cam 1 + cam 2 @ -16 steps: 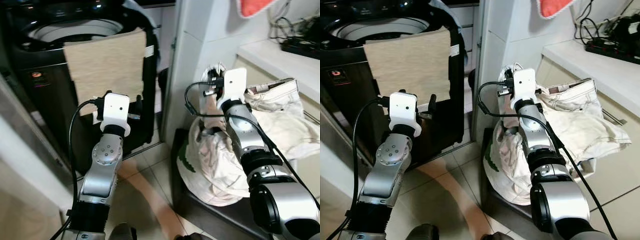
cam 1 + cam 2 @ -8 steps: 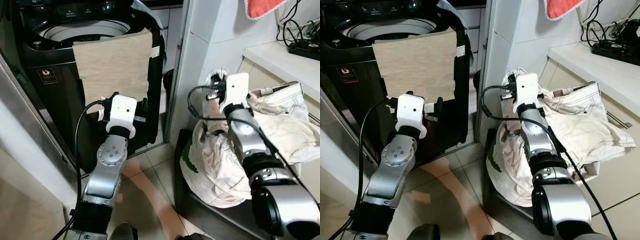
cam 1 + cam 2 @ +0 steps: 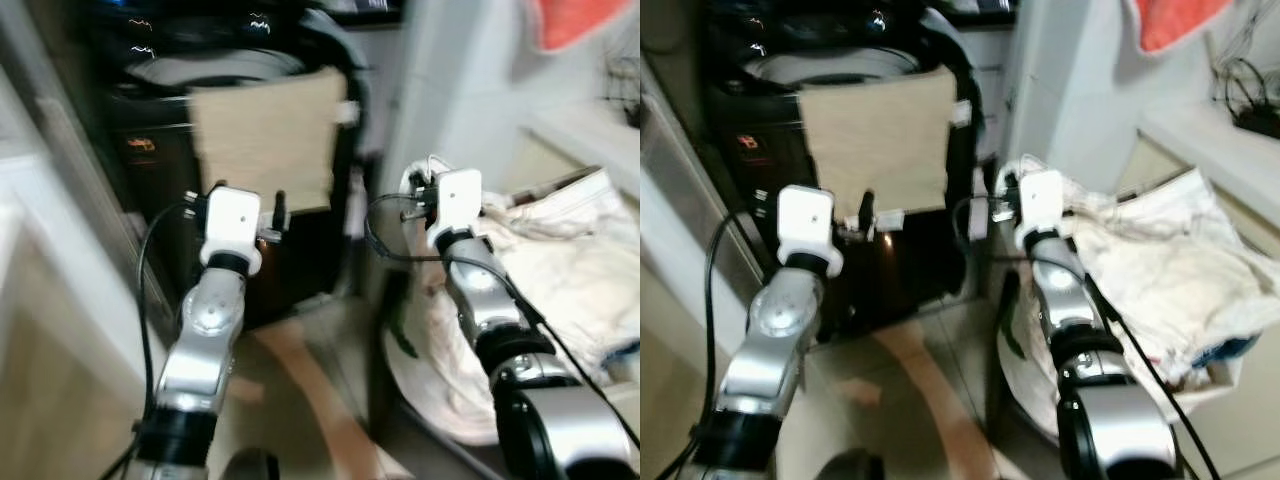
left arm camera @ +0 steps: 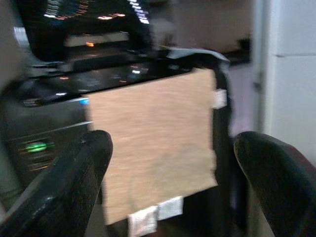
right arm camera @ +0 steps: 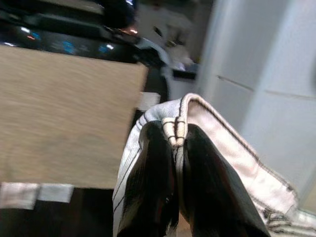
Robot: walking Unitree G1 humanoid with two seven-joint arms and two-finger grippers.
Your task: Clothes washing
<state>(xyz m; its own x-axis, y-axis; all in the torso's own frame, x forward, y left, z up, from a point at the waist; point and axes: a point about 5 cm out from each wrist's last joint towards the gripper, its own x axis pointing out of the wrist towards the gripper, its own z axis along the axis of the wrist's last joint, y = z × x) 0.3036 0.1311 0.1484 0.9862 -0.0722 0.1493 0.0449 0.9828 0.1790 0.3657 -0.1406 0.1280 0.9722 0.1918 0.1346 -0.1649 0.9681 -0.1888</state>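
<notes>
1. The right gripper (image 5: 175, 148) has its two long black fingers (image 5: 148, 182) pinched together on a hem of off-white, dark-stitched cloth (image 5: 217, 133).
2. Beyond hangs a flat tan rectangular sheet (image 5: 64, 118) over a dark machine front (image 5: 74, 212).
3. A pale tiled wall (image 5: 266, 74) stands beside it.

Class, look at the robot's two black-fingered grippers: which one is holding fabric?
The right gripper: its fingers pinch the cream garment's seamed edge. The left gripper is spread open with nothing between them.

Arms: silver segments, black joint collars, white wrist boxes. Black cable along each. Left gripper (image 4: 170, 195), right gripper (image 5: 175, 190): black fingers.
</notes>
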